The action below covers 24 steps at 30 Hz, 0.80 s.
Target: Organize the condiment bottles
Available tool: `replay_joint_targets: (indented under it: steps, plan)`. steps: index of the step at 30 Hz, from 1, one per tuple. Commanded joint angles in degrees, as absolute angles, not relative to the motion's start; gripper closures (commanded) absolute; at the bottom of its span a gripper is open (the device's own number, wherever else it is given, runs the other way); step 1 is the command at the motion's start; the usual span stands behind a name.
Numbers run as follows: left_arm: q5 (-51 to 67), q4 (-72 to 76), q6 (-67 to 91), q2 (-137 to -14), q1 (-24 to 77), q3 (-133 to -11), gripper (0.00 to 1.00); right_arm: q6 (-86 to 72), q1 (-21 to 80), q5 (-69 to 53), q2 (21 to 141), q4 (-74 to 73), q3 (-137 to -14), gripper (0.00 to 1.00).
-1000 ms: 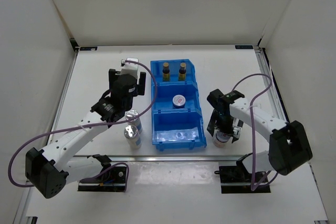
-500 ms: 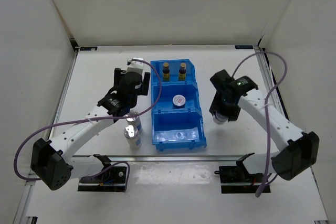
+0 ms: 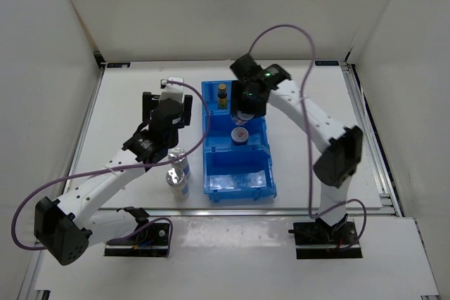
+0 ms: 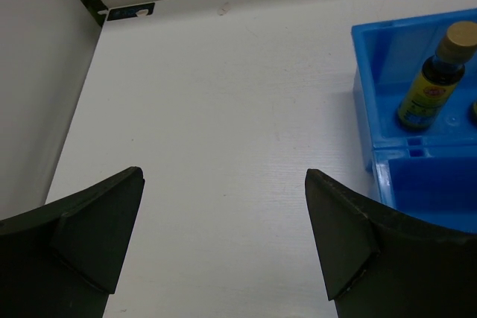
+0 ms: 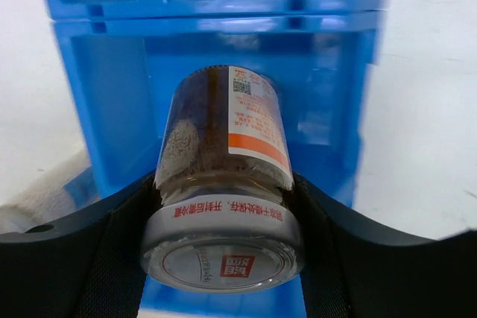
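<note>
My right gripper point(image 5: 222, 210) is shut on a short white-capped bottle point(image 5: 220, 139) with red marks and hangs over the blue bin point(image 5: 104, 109). In the top view the right gripper point(image 3: 244, 112) hovers between the bin's back and middle compartments. Another white-capped bottle point(image 3: 240, 135) stands in the middle compartment. One dark amber bottle point(image 3: 222, 95) shows in the back compartment, and the arm covers the space beside it. Two silver-lidded shakers point(image 3: 178, 157) point(image 3: 176, 180) stand on the table left of the bin. My left gripper point(image 4: 223, 175) is open over bare table, with the amber bottle point(image 4: 432, 80) ahead to its right.
The blue three-compartment bin point(image 3: 209, 147) sits mid-table, and its front compartment holds no bottle. White walls enclose the table on the left, back and right. The right arm's purple cable point(image 3: 309, 47) loops high above the bin.
The right gripper closed on the white-capped bottle at the table's right and carried it left and away, over the bin. The left arm shifted slightly and stays open.
</note>
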<state>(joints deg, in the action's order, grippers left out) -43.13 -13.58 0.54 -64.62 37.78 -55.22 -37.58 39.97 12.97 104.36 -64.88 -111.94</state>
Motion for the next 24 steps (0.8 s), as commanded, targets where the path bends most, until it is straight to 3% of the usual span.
replay_joint_targets:
  steps: [1,24]
  plan:
    - [-48.3,-8.9,-1.5,-62.2,38.0,-52.7,0.00,-32.6,42.4,8.6,109.4,-60.5,-116.3,1.00]
    - [-50.5,-8.9,-1.5,-62.2,38.0,-53.3,0.00,-30.5,44.4,4.8,123.3,-55.9,-120.2,1.00]
